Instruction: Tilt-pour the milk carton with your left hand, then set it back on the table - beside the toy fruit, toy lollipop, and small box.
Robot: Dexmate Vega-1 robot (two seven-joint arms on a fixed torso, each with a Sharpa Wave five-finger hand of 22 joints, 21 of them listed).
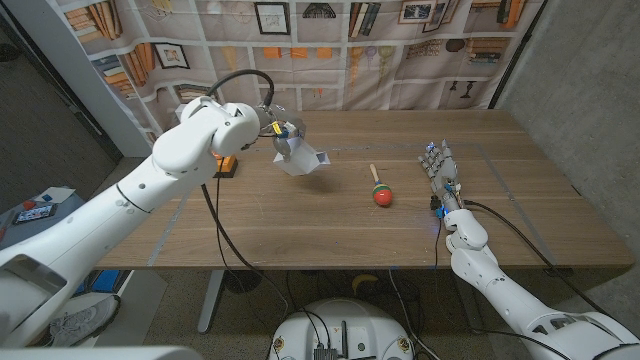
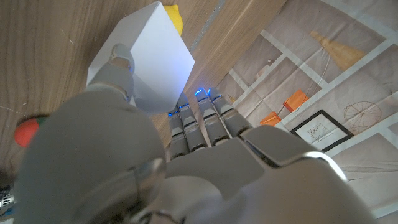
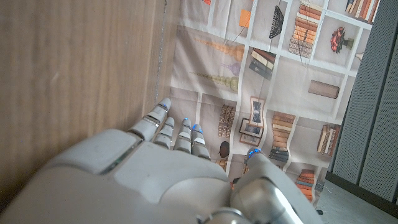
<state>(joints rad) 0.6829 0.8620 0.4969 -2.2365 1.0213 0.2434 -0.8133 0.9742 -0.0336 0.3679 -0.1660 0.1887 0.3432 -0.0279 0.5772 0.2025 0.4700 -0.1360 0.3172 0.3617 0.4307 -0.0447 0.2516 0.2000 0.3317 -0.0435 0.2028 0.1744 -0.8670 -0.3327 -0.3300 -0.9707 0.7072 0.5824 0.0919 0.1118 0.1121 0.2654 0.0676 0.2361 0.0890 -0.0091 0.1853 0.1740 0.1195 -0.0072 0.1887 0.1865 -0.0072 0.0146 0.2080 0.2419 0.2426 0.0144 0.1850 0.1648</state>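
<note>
Left robot hand point(image 1: 281, 136) tilts a white milk carton point(image 1: 302, 159) above the desk point(image 1: 300, 225).
Its fingers grip the carton; right robot hand point(image 1: 441, 175) waits empty, fingers straight, near the toy lollipop point(image 1: 380, 190).

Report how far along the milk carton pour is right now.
Done: the left hand has picked up the white milk carton, which is off the wooden table. In hand: the carton is tilted, so the pour looks under way. Left: righting it and setting it down near the toy lollipop. The right hand waits at the table's right side, holding nothing.
</note>
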